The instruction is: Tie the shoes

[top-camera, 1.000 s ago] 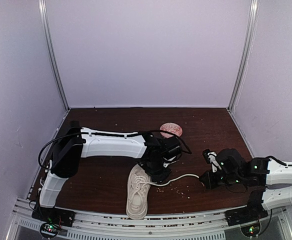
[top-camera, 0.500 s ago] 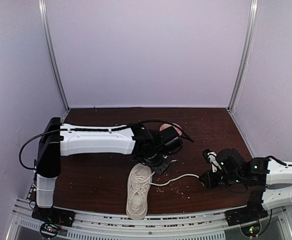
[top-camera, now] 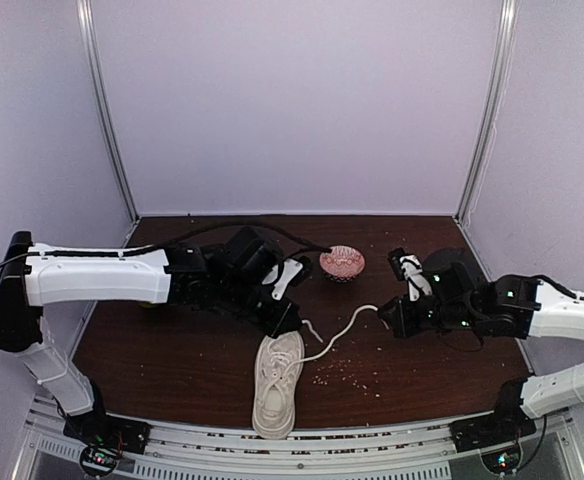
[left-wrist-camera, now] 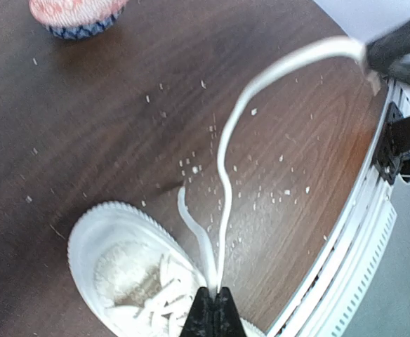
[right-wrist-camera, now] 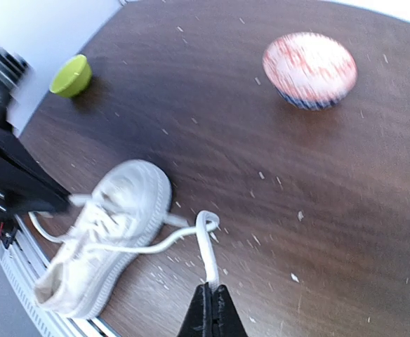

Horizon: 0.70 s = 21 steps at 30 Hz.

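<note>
The left gripper [left-wrist-camera: 214, 310] is pinching tight on the white lace [left-wrist-camera: 227, 133] just above the sneaker [top-camera: 275, 385], which is lying at the six o'clock edge of the table [top-camera: 172, 350]. At the sneaker's two o'clock, the right gripper [right-wrist-camera: 208, 305] is clamping the lace's far stretch. No crossing, loop or knot is showing, so the tying is only beginning, I judge.
</note>
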Each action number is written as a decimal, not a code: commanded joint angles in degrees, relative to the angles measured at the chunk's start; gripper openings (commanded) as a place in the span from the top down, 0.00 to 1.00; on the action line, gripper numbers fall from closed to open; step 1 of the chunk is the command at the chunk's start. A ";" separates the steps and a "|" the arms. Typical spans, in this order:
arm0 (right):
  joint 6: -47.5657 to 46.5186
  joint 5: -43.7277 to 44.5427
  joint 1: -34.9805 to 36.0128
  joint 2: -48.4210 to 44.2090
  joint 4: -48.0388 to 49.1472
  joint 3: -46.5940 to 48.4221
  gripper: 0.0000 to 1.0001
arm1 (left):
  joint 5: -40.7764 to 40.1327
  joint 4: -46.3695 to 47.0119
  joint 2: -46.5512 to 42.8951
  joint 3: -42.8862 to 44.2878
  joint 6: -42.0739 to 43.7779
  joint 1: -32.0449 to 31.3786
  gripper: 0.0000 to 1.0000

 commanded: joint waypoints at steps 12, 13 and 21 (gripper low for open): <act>-4.15 -1.85 6.17 7.79 3.50 16.52 1.00 | 8.59 17.85 -1.27 -10.17 -5.69 5.67 1.00; -3.97 -1.92 6.15 7.61 4.14 16.52 1.00 | 9.70 19.00 -1.06 -10.54 -5.66 6.01 1.00; -3.72 -0.55 6.16 9.08 6.72 18.26 1.00 | 15.87 21.93 0.56 -12.07 -5.41 6.61 0.81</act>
